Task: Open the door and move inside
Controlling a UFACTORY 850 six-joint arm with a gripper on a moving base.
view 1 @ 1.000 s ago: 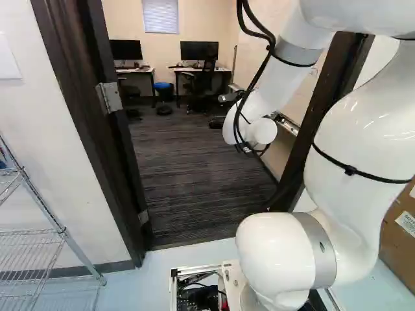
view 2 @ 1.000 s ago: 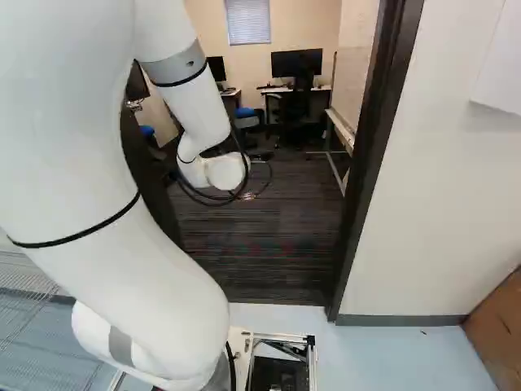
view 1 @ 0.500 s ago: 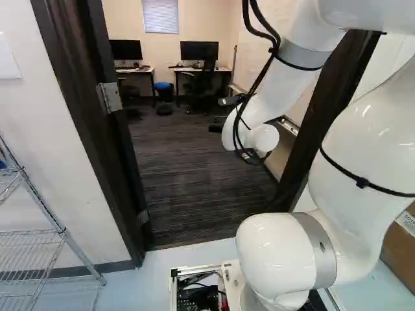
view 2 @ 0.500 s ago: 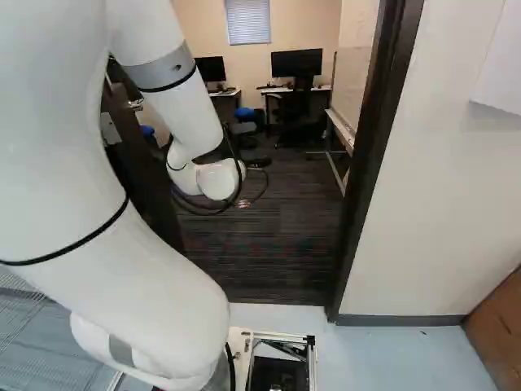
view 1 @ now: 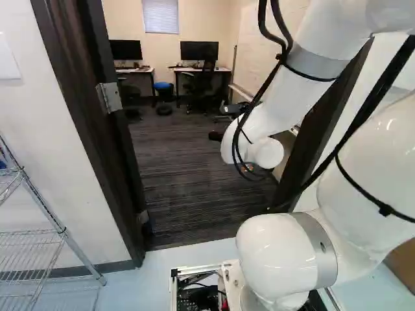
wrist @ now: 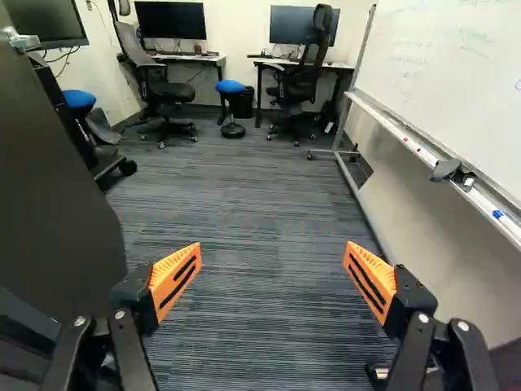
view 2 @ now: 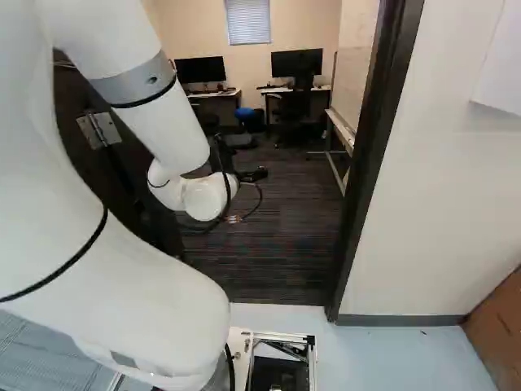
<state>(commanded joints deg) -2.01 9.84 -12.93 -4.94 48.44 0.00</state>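
Observation:
The gripper (view 2: pixel 254 174) reaches through the doorway, a small dark shape beyond the white wrist in the right base view. In the wrist view the gripper (wrist: pixel 273 277) stands open, its orange pads wide apart over carpet with nothing between them. The dark door (wrist: pixel 57 179) stands swung into the room, beside the gripper on the hinge side; its metal handle (wrist: pixel 23 41) shows near the door's far edge. A hinge (view 1: pixel 109 97) is visible on the dark door frame (view 1: pixel 74 110). The opposite jamb (view 2: pixel 368 155) is upright and bare.
Inside are carpet (wrist: pixel 244 195), desks with monitors (wrist: pixel 170 20), office chairs (wrist: pixel 163 90), a blue stool (wrist: pixel 230 85) and a whiteboard (wrist: pixel 456 73) with a ledge along one wall. Outside, a wire shelf (view 1: pixel 32 234) stands left and a cardboard box (view 2: pixel 498 322) right.
My upper arm has swung rightward in the left base view and leftward in the right one; the wrist sits slightly lower. The doorway holds its place, so the base has not moved.

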